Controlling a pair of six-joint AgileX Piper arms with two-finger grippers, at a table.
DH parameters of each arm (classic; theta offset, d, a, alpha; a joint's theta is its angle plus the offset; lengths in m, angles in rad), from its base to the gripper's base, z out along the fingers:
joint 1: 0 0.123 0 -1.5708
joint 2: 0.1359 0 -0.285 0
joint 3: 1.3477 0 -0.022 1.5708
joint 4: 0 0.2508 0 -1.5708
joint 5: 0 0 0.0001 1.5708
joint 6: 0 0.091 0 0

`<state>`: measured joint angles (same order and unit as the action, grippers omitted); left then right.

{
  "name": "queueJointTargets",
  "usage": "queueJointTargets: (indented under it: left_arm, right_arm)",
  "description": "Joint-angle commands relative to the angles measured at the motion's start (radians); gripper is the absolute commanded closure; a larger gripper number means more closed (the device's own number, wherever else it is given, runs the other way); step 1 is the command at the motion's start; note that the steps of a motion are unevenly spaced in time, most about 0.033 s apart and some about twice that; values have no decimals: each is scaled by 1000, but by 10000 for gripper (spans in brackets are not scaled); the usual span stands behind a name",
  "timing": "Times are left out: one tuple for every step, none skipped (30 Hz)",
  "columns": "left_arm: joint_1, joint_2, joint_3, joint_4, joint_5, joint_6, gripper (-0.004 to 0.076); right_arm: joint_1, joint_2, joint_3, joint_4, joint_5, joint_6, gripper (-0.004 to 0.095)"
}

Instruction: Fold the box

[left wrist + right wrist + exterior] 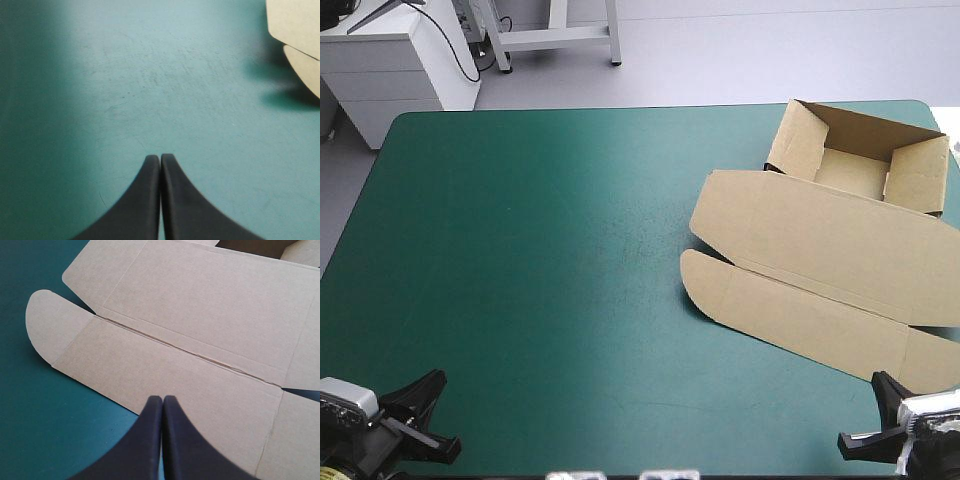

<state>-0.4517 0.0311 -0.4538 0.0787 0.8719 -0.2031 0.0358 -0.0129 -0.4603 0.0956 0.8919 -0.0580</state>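
Showing box [820, 240] tray whole: high view only | left gripper [160, 156] closed, empty | right gripper [163, 397] likewise

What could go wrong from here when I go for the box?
1. The box lies by the right edge of the teal-green cover; a push could slide it off.
2. Its lid sticks out above the cover, so the shut right gripper may skid over it.
3. The left gripper is far from it: a long reach.
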Motion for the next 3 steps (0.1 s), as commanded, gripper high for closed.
queueJointTargets:
  left_arm:
    - [52,0,-21,0,-68,-4,732]
    - [67,-10,-21,0,-68,-4,732]
    - [81,-19,-21,0,-68,-4,732]
  right_arm:
    - [2,-24,-20,-1,-68,-7,928]
    - [2,-24,-20,-1,-68,-7,928]
    - [2,-24,-20,-1,-68,-7,928]
